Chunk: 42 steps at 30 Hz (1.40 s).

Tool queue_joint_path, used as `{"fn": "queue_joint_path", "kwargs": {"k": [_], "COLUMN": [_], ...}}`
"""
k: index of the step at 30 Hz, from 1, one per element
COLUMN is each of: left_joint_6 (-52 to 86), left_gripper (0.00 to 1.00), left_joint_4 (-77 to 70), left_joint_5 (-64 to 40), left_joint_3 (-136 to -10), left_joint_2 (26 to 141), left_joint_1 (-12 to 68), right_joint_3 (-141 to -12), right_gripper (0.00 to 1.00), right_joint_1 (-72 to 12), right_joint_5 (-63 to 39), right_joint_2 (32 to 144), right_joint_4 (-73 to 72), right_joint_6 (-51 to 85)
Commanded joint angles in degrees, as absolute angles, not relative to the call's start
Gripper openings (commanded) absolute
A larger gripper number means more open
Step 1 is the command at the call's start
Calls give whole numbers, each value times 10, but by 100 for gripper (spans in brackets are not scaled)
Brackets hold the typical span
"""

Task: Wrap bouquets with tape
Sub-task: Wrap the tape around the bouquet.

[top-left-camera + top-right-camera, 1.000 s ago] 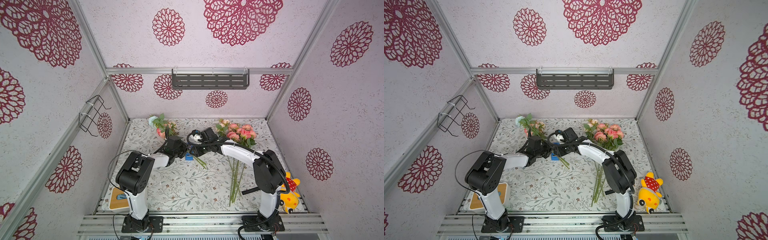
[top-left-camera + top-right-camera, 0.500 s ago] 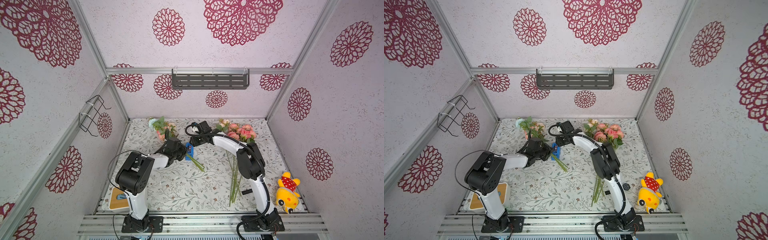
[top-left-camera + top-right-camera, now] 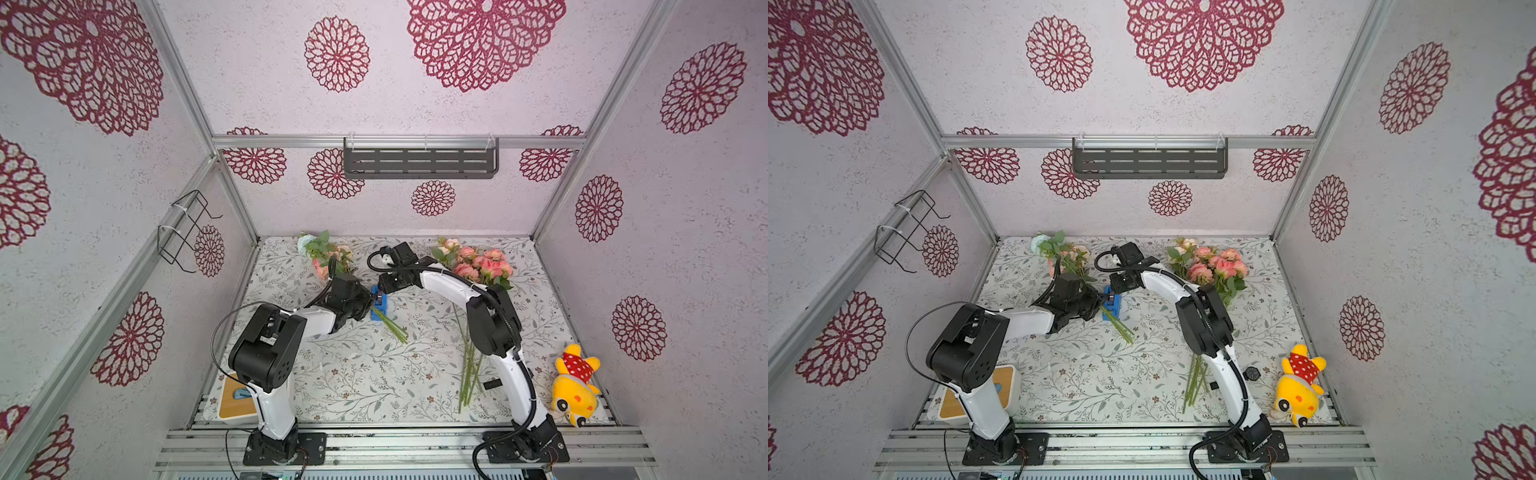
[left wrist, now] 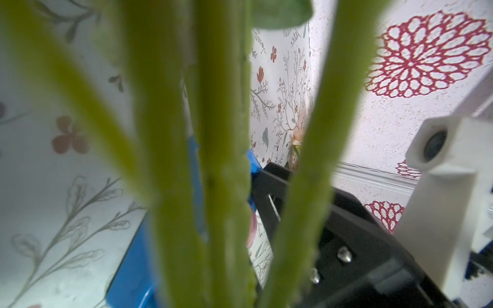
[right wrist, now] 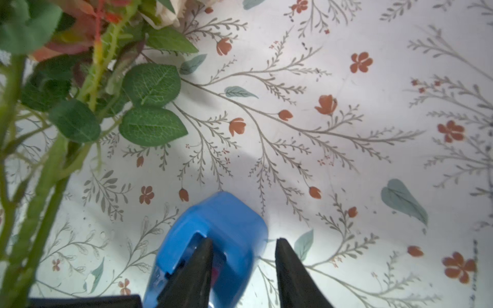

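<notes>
Left arm points toward two o'clock, left gripper (image 3: 371, 300) clamping bouquet (image 3: 324, 255) stems. Right arm hooks toward ten o'clock, right gripper (image 5: 242, 241) narrowly parted astride tape (image 5: 224, 213) wall, its elbow swung inward since a second ago.

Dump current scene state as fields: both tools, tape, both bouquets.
left tool: shut on the stems of the pale-blue-bloom artificial bouquet
right tool: open, straddling one wall of the small blue plastic tape dispenser
tape dispenser: on the floral-print table, next to held stems
second bouquet: pink and peach artificial blooms, lying ungripped, stems passing under right arm
tape on stems: cannot tell
</notes>
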<state>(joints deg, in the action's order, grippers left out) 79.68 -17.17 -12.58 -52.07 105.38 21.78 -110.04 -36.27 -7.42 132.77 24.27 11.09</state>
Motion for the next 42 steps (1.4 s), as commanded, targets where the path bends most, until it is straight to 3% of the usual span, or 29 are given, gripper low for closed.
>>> {"fn": "queue_joint_path", "kwargs": {"k": [1, 12, 16, 20, 25, 26, 27, 32, 37, 42], "left_joint_6": [777, 729, 713, 701, 698, 696, 695, 704, 709, 708], "left_gripper": [0, 0, 0, 0, 0, 0, 0, 0, 0, 0], "left_joint_4": [-167, -191, -200, -191, -195, -194, -194, -220, -228, -227], "left_joint_5": [-127, -178, -196, -212, -219, -219, -219, -226, -229, -225], "left_joint_3": [-537, -590, -604, -618, -615, -615, -613, -603, -599, -598], "left_joint_2": [1036, 1076, 1093, 1106, 1106, 1105, 1103, 1107, 1110, 1107], "left_joint_1": [214, 211, 211, 210, 207, 207, 207, 205, 204, 204], "right_joint_3": [-1068, -1085, -1061, -1029, -1025, -1007, -976, -751, -771, -770], "right_gripper": [40, 31, 32, 41, 60, 83, 97, 99, 98, 90], "right_joint_1": [-352, -328, -328, -331, -331, -331, -329, -255, -282, -302], "right_joint_5": [-5, 80, 47, -22, -55, -60, -75, -311, -288, -305], "right_joint_2": [1296, 1286, 1270, 1249, 1211, 1194, 1169, 1093, 1069, 1056], "right_joint_4": [265, 307, 275, 208, 192, 176, 148, -194, -61, -3], "right_joint_6": [119, 188, 214, 216, 192, 192, 198, 411, 317, 311]}}
